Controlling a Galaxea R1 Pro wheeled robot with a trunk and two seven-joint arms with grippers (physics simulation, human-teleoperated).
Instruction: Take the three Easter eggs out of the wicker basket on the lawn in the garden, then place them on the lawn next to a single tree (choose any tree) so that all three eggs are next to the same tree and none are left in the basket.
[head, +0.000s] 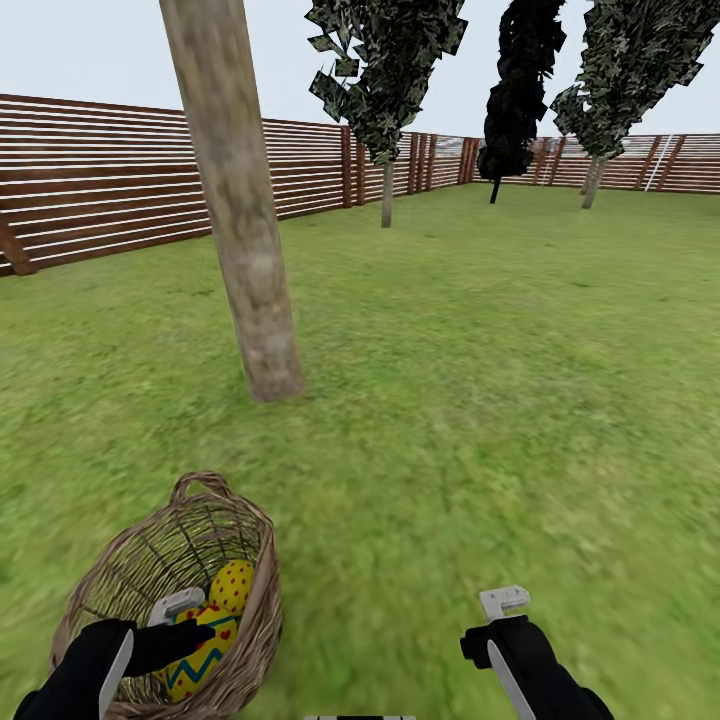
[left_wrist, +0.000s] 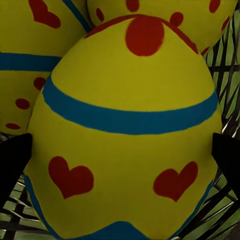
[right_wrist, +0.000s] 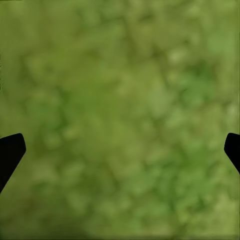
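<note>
The wicker basket (head: 150, 570) sits on the lawn (head: 480, 380) at the lower left, a short way in front of the pale trunk of the tree (head: 245, 230). Yellow Easter eggs lie inside it: a dotted one (head: 233, 585) and one with a teal zigzag (head: 205, 655). My left gripper (head: 170, 640) reaches into the basket. In the left wrist view, the left gripper (left_wrist: 120, 157) is closed on a heart-painted egg, its fingertips (left_wrist: 12, 160) either side. Two more eggs (left_wrist: 30, 60) (left_wrist: 170, 15) lie behind it. My right gripper (head: 497, 635) (right_wrist: 120, 155) hangs open over bare grass.
A brown slat fence (head: 100, 180) rings the garden. Three dark narrow trees (head: 385, 70) (head: 520, 80) (head: 630, 70) stand along the far fence. Open grass spreads to the right of the trunk and between the basket and my right gripper.
</note>
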